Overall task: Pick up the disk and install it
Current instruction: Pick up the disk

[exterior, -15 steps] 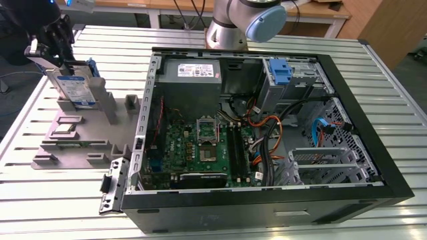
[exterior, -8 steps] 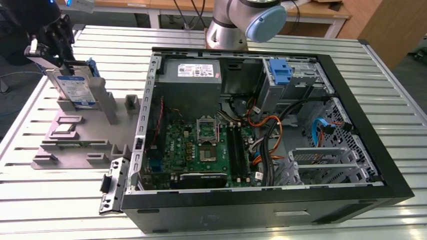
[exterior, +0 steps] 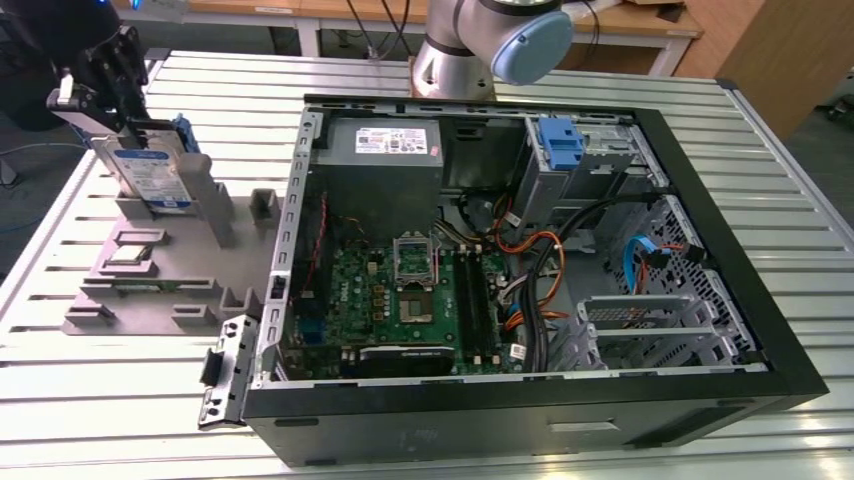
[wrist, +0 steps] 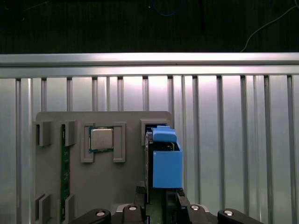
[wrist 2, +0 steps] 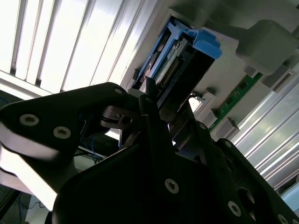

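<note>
Slatted aluminium table (exterior: 120,400) is carrying everything, with a dark room edge behind it. Open computer case (exterior: 534,440) is lying on its side mid-table, its motherboard facing up. Grey fixture tray (exterior: 187,240) is sitting at 9 o'clock from the case in the exterior view. Robot arm (exterior: 481,40) is rising at 12 o'clock behind the case. The disk (exterior: 144,170) is standing upright on edge in a tray slot, at about 10 o'clock from the case, with its label facing the camera and its blue carrier (wrist: 167,168) framing it. Gripper (exterior: 120,125) is sitting right at the disk's upper end, straddling the carrier in both wrist views (wrist: 161,200) (wrist 2: 149,98). Whether the jaws are clamping it or just bracketing it, cannot tell. A processor chip (wrist: 101,138) is resting in a tray pocket beside the disk. Judging the step as the pick-up, with the disk looking seated and nothing installed. The next move is calling for a firm hold on the carrier and a straight pull along the slot, to avoid binding.
</note>
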### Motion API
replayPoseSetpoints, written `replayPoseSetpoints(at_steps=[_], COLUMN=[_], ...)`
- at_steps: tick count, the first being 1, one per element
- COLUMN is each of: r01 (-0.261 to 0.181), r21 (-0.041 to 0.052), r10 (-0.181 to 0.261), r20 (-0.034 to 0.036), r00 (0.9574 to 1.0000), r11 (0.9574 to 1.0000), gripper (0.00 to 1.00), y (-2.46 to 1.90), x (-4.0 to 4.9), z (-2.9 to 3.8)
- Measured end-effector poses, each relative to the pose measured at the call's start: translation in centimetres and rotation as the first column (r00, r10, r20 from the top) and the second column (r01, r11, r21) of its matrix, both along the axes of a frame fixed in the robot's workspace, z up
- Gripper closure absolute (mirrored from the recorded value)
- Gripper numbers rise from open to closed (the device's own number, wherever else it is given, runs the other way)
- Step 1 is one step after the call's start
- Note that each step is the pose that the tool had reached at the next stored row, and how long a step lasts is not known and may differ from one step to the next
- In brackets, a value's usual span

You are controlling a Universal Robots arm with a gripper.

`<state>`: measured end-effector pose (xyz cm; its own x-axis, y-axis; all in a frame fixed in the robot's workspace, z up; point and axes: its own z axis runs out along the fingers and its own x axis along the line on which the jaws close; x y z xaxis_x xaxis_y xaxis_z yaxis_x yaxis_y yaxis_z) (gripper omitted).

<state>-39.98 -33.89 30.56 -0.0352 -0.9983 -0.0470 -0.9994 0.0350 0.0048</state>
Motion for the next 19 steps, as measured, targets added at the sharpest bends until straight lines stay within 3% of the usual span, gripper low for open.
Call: replayPoseSetpoints(at_steps=[11,19], r01=[0.0,0.0], r21=[-0.0002,-0.0004], r10=[0.0,0.0], r20=[-0.0002,-0.0001], r00=[1.0,1.0], r11=[1.0,1.0], gripper=[0.65,0.65], y=[0.0,0.0], x=[0.0,0.0], z=[0.06,1.19])
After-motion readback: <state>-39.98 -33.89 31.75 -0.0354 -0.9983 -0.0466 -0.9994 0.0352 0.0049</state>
